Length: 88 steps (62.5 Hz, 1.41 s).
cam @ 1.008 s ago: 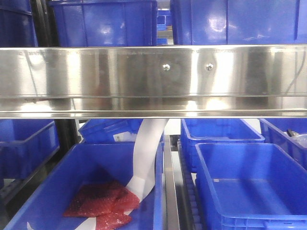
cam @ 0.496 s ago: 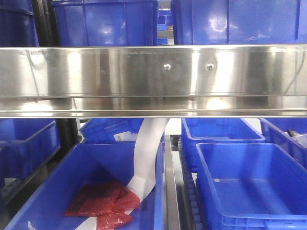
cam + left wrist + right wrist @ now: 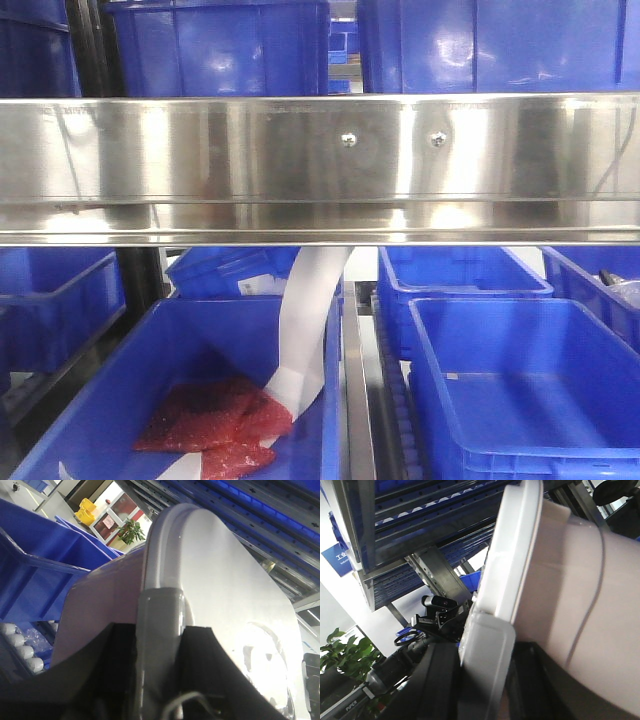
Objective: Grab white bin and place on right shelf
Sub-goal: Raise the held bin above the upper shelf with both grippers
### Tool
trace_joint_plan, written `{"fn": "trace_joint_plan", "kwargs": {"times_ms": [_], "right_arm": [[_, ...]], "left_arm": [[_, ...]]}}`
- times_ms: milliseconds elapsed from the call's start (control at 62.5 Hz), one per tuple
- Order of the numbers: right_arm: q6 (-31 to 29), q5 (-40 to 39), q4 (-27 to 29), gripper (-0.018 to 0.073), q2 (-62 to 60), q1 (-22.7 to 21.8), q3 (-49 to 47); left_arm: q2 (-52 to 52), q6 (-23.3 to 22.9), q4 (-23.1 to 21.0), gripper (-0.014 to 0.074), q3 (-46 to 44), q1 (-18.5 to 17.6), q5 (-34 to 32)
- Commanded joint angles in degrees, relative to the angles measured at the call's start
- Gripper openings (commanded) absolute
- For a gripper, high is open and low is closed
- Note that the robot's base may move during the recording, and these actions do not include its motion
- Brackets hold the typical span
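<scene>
white bin [image 3: 575, 610]: off-white, faintly pink plastic tub, rounded corners, no lid on, seen tilted.
right shelf [image 3: 250, 160]: level, mirror-bright steel front rail, two small screws [image 3: 348, 140].

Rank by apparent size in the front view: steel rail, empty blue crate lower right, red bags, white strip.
1. steel rail
2. empty blue crate; like the rail, cropped by the frame
3. red bags and white strip: about alike, not ranked
</scene>
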Motion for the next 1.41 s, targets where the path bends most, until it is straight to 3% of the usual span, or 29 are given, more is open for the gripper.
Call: {"fn": "trace_joint_plan", "kwargs": {"times_ms": [0, 272, 480, 624, 752, 1120, 1392], "right_arm": [[-1.4, 2.3, 7.0, 0.0178, -1.5, 0.8, -2.0], [1.8, 1.4, 7.9, 0.0178, -1.4, 0.8, -2.0], [4.4, 1.2, 8.0, 0.0178, 0.7, 1.1, -2.1], [4.4, 1.0, 9.3, 0.0178, 3.6, 3.8, -4.0], [4.4, -0.6, 9.4, 0.0178, 8.3, 8.7, -8.5], [4.4, -4.7, 9.4, 0.0178, 23.8, 22.0, -21.8], [4.4, -6.9, 9.8, 0.0178, 31.8, 25.5, -23.7]], "left_arm": [[-3.1, 0.5, -5.9, -0.0098, -2.2, -1.1, 7.9], [-3.1, 0.5, -5.9, -0.0098, -2.3, -0.9, 7.3], [-3.1, 0.5, -5.9, -0.0098, -2.3, 1.5, 6.9], [-3.1, 0.5, -5.7, -0.0098, -2.3, 3.8, 7.0], [-3.1, 0.5, -5.3, -0.0098, -2.3, 5.5, 7.0], [-3.1, 0.5, 4.1, -0.0098, -2.3, 9.7, 6.6], [-3.1, 0.5, 14.9, -0.0098, -2.3, 13.4, 2.9]]}}
